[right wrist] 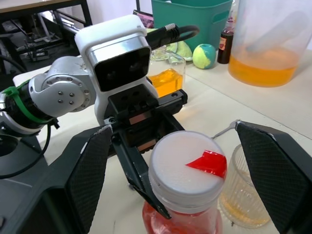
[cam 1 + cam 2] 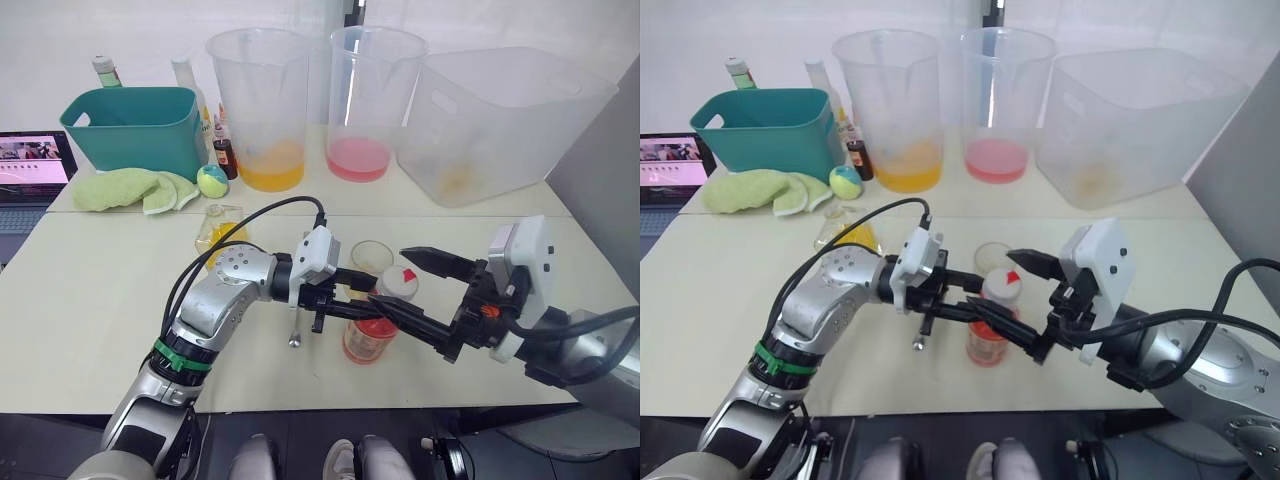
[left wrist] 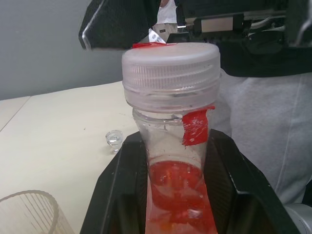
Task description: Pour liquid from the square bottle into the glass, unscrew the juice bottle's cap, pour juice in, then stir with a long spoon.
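**Juice bottle pinched at the neck, cap still on**

Left gripper (image 2: pixel 350 300) clamped on the juice bottle (image 2: pixel 372 335) just under the cap (image 2: pixel 398 281), black fingers (image 3: pixel 122 195) pressed against both sides of the neck, arm reaching in from the left with elbow bent. Right gripper (image 1: pixel 187 165) spread wide, one finger (image 2: pixel 445 263) either side of the cap and touching nothing, arm coming in low from the right.

Bottle upright near the table's front edge, red juice in its lower part. Glass (image 2: pixel 371 257) just behind it, a little yellow liquid at the bottom. Spoon (image 2: pixel 294 338) lying beside the left fingers. Square bottle (image 2: pixel 221 230) farther back to the left.

Pale table (image 2: pixel 90 300); along the back a teal bin (image 2: pixel 135 125), green cloths (image 2: pixel 125 188), a ball (image 2: pixel 212 181), a small brown bottle (image 2: pixel 226 158), two buckets (image 2: pixel 262 100) holding orange and pink liquid, a clear tub (image 2: pixel 500 120). Laptop (image 2: pixel 32 165) at far left.
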`<state>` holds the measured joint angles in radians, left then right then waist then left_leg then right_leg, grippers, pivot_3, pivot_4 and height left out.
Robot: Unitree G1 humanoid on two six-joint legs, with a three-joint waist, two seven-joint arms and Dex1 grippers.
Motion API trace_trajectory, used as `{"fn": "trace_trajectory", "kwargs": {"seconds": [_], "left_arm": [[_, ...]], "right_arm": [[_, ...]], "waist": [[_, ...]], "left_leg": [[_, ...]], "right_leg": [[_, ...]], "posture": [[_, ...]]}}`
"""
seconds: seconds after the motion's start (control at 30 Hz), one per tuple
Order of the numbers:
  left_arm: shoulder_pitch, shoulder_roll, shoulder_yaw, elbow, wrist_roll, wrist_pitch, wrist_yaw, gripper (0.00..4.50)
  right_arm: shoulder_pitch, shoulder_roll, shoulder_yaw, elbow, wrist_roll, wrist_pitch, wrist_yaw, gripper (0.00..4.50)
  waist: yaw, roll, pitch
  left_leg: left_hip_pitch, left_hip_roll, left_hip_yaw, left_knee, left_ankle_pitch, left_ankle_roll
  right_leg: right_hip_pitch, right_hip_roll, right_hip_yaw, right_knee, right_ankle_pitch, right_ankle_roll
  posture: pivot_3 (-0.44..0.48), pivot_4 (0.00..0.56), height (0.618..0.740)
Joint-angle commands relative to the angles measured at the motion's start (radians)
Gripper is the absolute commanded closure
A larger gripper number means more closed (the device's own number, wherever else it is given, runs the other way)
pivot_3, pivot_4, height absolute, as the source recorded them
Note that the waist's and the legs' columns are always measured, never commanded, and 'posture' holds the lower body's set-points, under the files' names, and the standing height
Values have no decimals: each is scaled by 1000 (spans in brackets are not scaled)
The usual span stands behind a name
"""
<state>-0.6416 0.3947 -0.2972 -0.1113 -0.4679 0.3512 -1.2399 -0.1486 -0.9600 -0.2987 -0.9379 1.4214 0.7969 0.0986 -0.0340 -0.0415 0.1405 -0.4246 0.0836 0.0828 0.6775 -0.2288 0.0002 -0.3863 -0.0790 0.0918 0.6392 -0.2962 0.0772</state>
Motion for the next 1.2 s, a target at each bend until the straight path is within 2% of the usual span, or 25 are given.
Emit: {"fn": "trace_trajectory", "kwargs": {"seconds": [0.03,0.17,0.43,0.73,0.87,1.03,1.17,1.2], "left_arm": [[-6,-5,-24,4,14,9,-15,3269],[-9,-6,-23,10,15,7,-18,3269],[-1,-3,-24,-2,17,10,-16,3269],[9,0,-26,-13,19,8,-13,3269],[16,4,-28,-18,20,7,-12,3269],[25,12,-27,-30,17,9,-11,3269],[30,20,-24,-38,16,11,-10,3269],[32,23,-22,-40,15,11,-10,3269]], "right_arm": [[-22,-7,16,-2,-10,-30,-16,215],[-32,-4,37,4,-15,-39,-29,215],[-33,3,52,7,-27,-55,-38,2752],[-24,-4,51,16,-39,-54,-1,2837],[-42,-20,59,85,-71,-48,175,2837],[-176,-54,192,330,-229,-52,661,2837],[-349,-47,340,543,-387,-77,974,2837],[-404,-36,385,602,-443,-98,1049,2837]], "waist": [[0,0,0],[2,0,0],[14,0,0],[16,0,0],[16,0,0],[14,0,0],[14,-1,0],[15,-1,0]], "left_leg": [[0,0,0,0,0,0],[-1,-1,-1,0,0,0],[-1,-1,-1,0,0,0],[-1,-1,-1,-1,0,0],[-1,-1,0,0,0,0],[1,1,2,0,0,0],[0,6,7,0,-1,2],[0,7,8,0,-1,2]], "right_leg": [[0,0,1,0,0,0],[0,1,4,0,0,0],[0,1,4,0,0,0],[0,2,4,1,0,0],[-1,1,3,0,0,0],[0,1,1,-1,0,0],[4,-27,-21,-11,5,10],[3,-29,-25,-11,5,10]], "posture": [[0,150,730],[0,150,730],[0,150,730],[0,150,730],[0,150,730],[0,150,730],[0,150,730],[0,150,730]]}}
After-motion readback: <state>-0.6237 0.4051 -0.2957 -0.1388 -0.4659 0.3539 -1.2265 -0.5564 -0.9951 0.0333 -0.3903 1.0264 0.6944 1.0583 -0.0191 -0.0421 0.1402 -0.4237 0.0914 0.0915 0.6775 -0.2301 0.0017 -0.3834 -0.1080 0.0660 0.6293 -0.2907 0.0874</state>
